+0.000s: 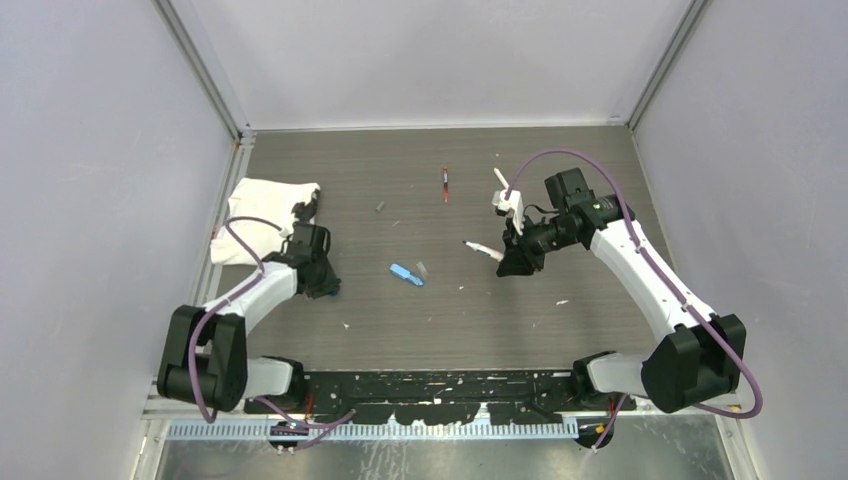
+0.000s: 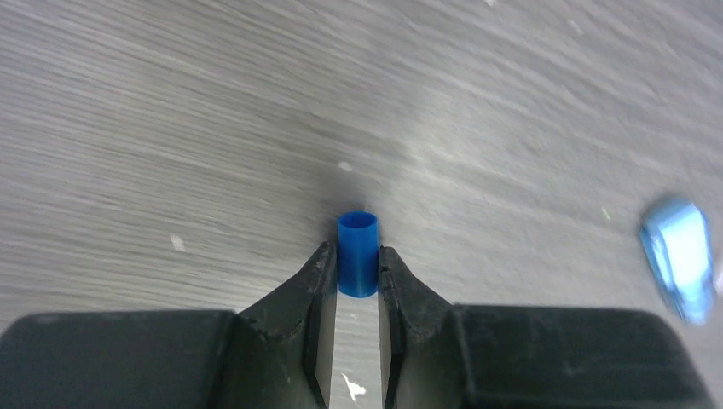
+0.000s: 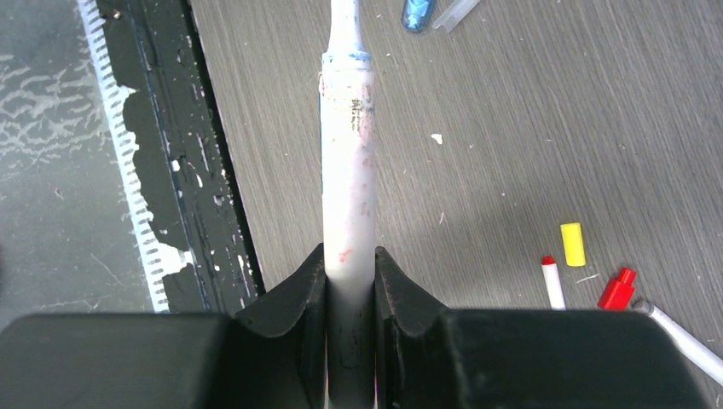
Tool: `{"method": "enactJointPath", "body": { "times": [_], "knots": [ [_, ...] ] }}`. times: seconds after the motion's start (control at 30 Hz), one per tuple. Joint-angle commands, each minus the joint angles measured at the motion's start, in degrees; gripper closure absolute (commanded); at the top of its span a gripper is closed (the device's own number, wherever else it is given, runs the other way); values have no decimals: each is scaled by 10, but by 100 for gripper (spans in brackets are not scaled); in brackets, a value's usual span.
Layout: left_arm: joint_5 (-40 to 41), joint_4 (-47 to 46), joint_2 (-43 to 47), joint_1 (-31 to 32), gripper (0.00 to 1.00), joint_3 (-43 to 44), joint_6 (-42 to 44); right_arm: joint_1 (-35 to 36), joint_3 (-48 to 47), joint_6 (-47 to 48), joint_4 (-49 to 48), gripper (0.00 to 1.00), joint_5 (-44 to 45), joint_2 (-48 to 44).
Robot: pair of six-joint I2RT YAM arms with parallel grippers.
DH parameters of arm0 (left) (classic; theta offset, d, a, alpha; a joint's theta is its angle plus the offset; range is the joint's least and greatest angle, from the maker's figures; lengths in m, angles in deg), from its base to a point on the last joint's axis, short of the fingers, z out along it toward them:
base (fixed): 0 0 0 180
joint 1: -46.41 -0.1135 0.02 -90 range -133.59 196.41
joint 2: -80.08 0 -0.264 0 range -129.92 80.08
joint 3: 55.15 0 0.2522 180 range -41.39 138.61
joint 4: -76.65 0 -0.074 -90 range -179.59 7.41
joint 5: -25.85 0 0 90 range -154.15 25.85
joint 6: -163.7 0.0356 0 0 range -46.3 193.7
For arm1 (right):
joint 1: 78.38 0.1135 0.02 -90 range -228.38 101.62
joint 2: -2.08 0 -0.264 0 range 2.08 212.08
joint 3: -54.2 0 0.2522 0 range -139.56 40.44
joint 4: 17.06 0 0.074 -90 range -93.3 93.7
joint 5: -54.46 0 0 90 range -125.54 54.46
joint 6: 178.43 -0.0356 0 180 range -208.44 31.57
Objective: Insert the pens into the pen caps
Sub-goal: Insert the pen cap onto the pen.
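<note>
Grey wood-grain table, boxed in by plain white walls. Left arm reaches to 9 o'clock of table centre, right arm to 3 o'clock. White cloth lies crumpled at 10 o'clock, by the left wall. Left gripper: both fingertips pressed on the sides of a blue cap, which pokes out past the tips with its open mouth at the far end; can't tell if it rests on the table. Right gripper: clamped on a held pen, a scuffed white barrel sticking straight out past the tips with a blue ring near the nib end. From above it points to 9 o'clock, toward centre. Light-blue piece sits just off centre at 7 o'clock, between the two grippers. A loose red-tipped pen lies at 12 o'clock, with a grey cap at 11 o'clock. Right wrist view: yellow cap at 3 o'clock of the tips, red cap near it at its 4 o'clock, both lying loose on the table.
</note>
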Motion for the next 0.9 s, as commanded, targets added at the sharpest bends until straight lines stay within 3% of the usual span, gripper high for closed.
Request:
{"method": "enactJointPath", "body": {
  "times": [0.0, 0.13, 0.27, 0.37, 0.47, 0.7, 0.87],
  "knots": [
    [-203, -66, 82, 4, 99, -40, 71, 1, -5, 64, 23, 99, -45, -21],
    [-328, -140, 157, 22, 99, -71, 88, 1, 19, 135, 35, 99, -60, -34],
    [-467, -271, 157, 50, 99, -91, 72, 0, 41, 221, 49, 99, -46, -40],
    [-520, -344, 109, 104, 99, -87, 64, 0, 56, 400, 106, 99, -39, -44],
    [-520, -359, 73, 165, 99, -64, 104, 4, 69, 564, 153, 98, -18, -52],
    [-541, -344, 49, 247, 99, -21, 261, 47, 71, 543, 64, 99, 110, -49],
    [-617, -350, -12, 264, 99, 8, 262, 110, 96, 534, 3, 99, 194, -45]
  ]
}}
